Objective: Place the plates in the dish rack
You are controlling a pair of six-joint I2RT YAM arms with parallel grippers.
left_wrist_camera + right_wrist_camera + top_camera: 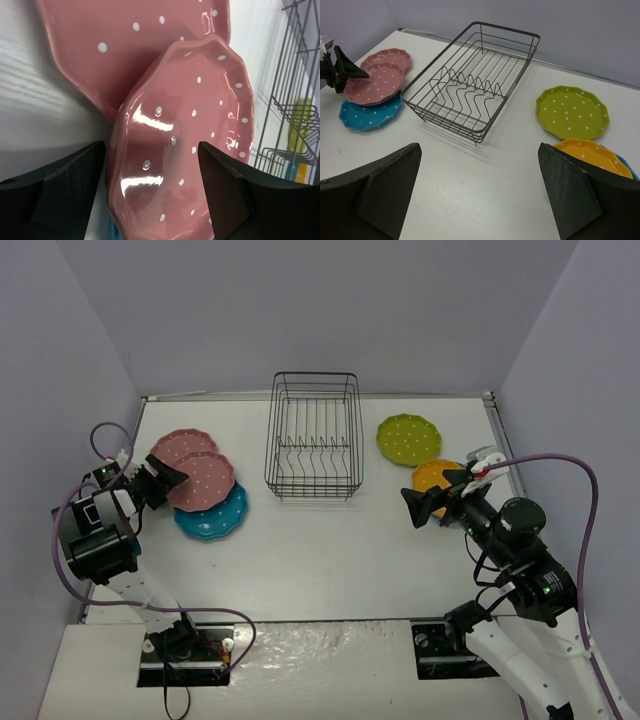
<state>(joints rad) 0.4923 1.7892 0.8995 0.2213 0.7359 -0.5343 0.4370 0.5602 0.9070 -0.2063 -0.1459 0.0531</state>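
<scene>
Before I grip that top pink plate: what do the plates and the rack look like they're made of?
Pink plate: probably glazed ceramic, though it could be melamine. The surface is glossy and throws sharp light reflections across its face, so it is likely slick. Dish rack: thin bent metal wire, apparently with a dark coating, showing only a dull sheen.

Illumination is bright, even and diffuse in all views. Overhead view: the white table nears overexposure; a faint, soft shadow lies under the dish rack. Left wrist view: white glare streaks mark the front pink plate at lower centre; the left gripper fingers along the bottom edge are dark and soft. Right wrist view: mid-frame is sharp; the right gripper fingers at the lower corners are fairly sharp too.
</scene>
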